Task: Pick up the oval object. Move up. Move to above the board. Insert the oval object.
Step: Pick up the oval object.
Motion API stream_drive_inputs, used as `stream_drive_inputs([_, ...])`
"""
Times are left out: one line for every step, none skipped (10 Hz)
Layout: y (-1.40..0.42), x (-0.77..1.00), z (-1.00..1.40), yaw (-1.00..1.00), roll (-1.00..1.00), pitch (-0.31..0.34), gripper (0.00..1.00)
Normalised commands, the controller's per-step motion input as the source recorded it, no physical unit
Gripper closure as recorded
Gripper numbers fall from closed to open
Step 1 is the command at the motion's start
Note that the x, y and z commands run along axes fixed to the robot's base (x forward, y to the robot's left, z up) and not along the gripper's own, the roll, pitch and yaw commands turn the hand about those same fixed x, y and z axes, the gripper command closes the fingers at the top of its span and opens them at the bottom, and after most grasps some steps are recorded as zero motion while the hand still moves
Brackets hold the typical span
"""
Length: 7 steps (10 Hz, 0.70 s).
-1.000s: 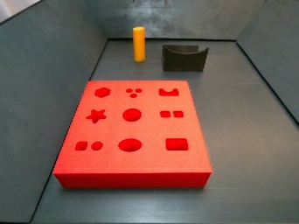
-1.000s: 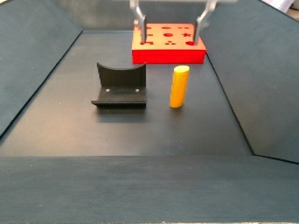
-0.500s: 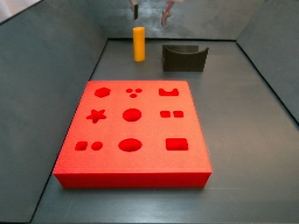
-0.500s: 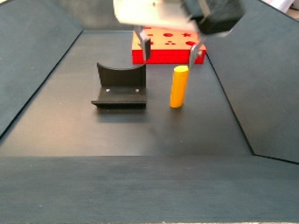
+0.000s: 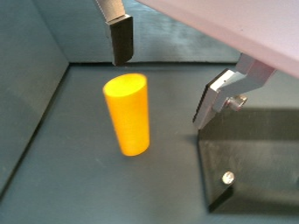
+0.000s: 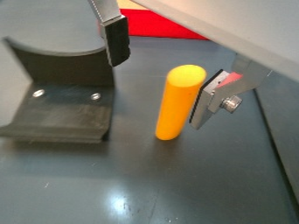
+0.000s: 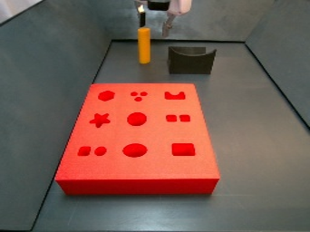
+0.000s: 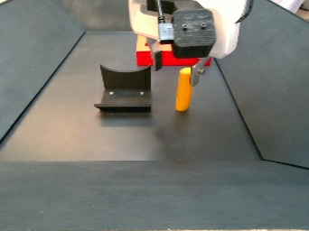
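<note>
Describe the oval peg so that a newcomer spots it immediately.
Beyond the far end of the red board stands the dark fixture. Beside it the orange-yellow oval peg stands upright under the open gripper: the only smooth yellow column.

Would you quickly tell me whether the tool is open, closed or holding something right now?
Tool: open, above the oval object, which stands on the floor below one finger, not gripped.

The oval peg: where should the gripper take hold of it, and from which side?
Grip the peg on its upper part, coming straight down from above. It stands upright and free on the floor, beside the fixture, its smooth sides exposed. The open gripper hangs close to it but is not yet lined up; closing across its narrow width looks best.
</note>
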Motion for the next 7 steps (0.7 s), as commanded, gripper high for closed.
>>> stream_drive_inputs([-0.12, -0.42, 0.0, -0.66, 0.07, 0.0, 0.0])
stream_drive_inputs([-0.01, -0.31, 0.0, -0.41, 0.0, -0.026, 0.0])
stream_drive_inputs([0.0, 0.0, 0.0, 0.0, 0.0, 0.004, 0.0])
stream_drive_inputs([-0.08, -0.01, -0.4, -0.27, 0.05, -0.113, 0.0])
stream_drive_inputs([0.0, 0.0, -0.51, -0.59, 0.05, -0.13, 0.0])
stream_drive_inputs([0.0, 0.0, -0.39, -0.6, 0.0, -0.171, 0.0])
stream_drive_inputs([0.07, 0.03, -0.02, -0.17, -0.08, -0.016, 0.0])
